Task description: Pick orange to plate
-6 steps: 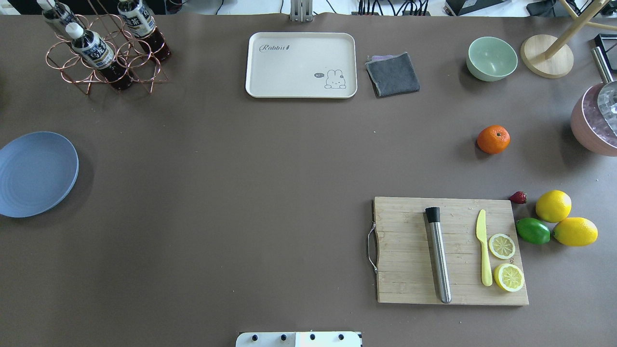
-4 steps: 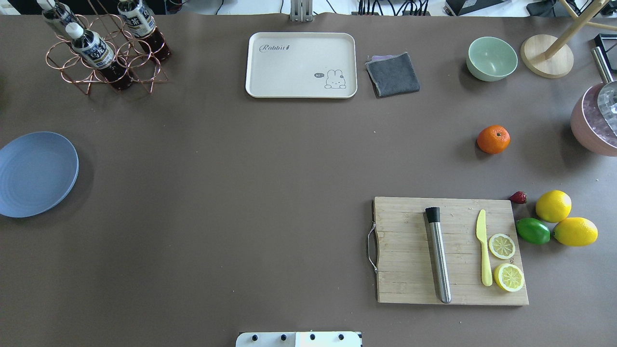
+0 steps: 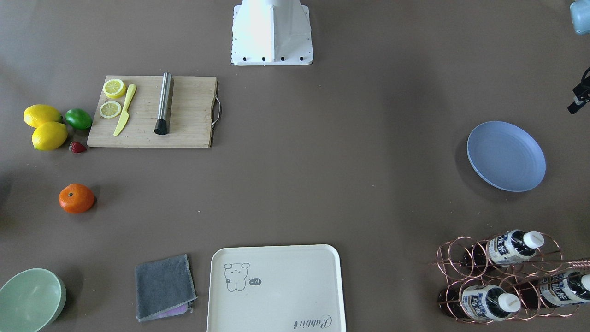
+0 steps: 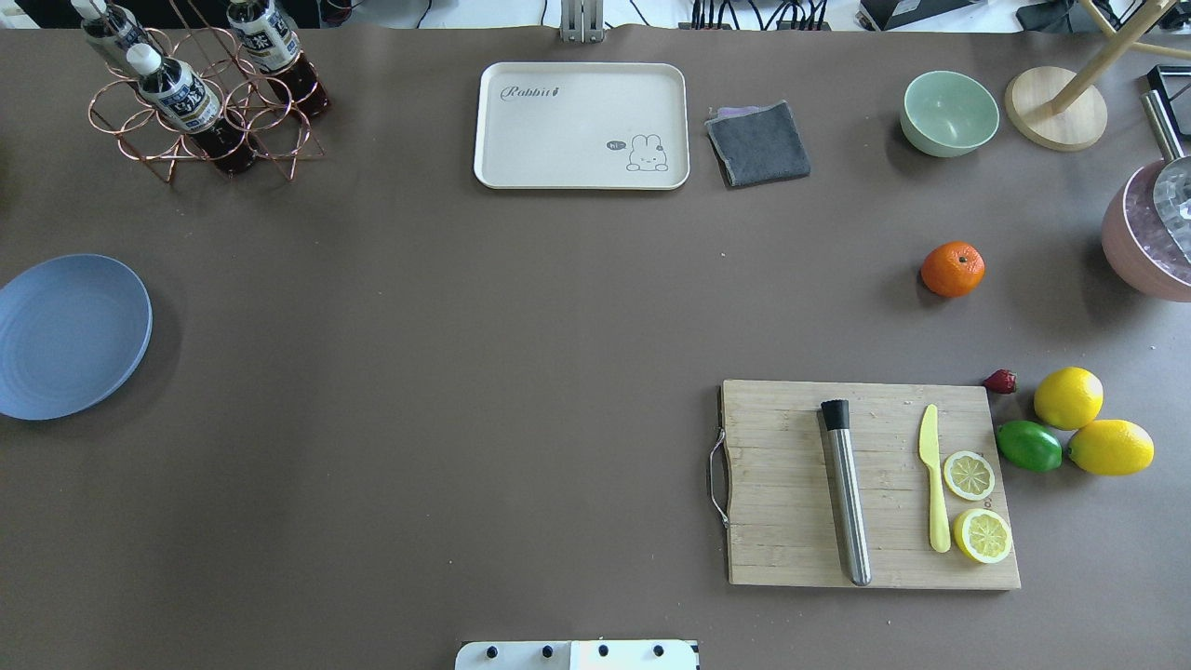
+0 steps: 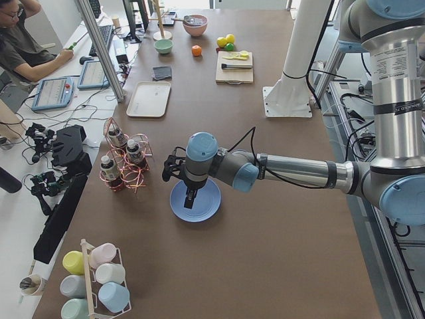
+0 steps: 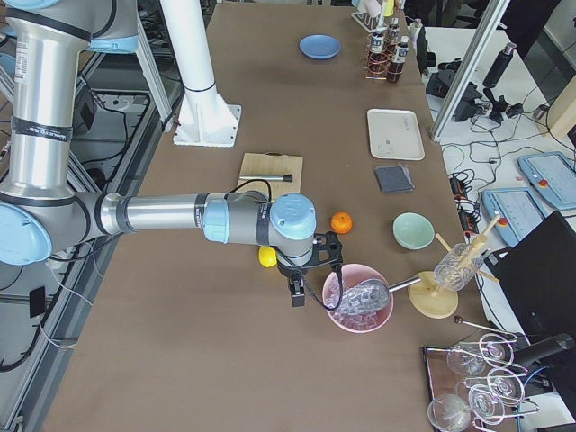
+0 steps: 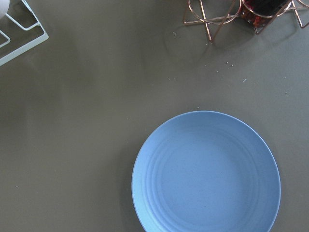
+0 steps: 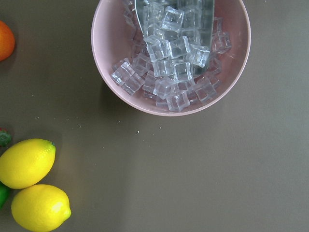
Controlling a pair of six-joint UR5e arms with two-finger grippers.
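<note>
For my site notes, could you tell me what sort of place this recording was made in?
Most likely a robotics lab staged as a drinks-prep bench: robot arms at the table, an operator beside teach pendants, and props like a bowl of ice and a cutting board.

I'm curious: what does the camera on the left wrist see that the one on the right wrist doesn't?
Only the left wrist view shows the blue plate, with nothing on it, and the feet of a copper bottle rack beyond it. Only the right wrist view shows a pink bowl full of ice cubes, two lemons, and a sliver of the orange at its left edge. Both share just the brown table.
</note>
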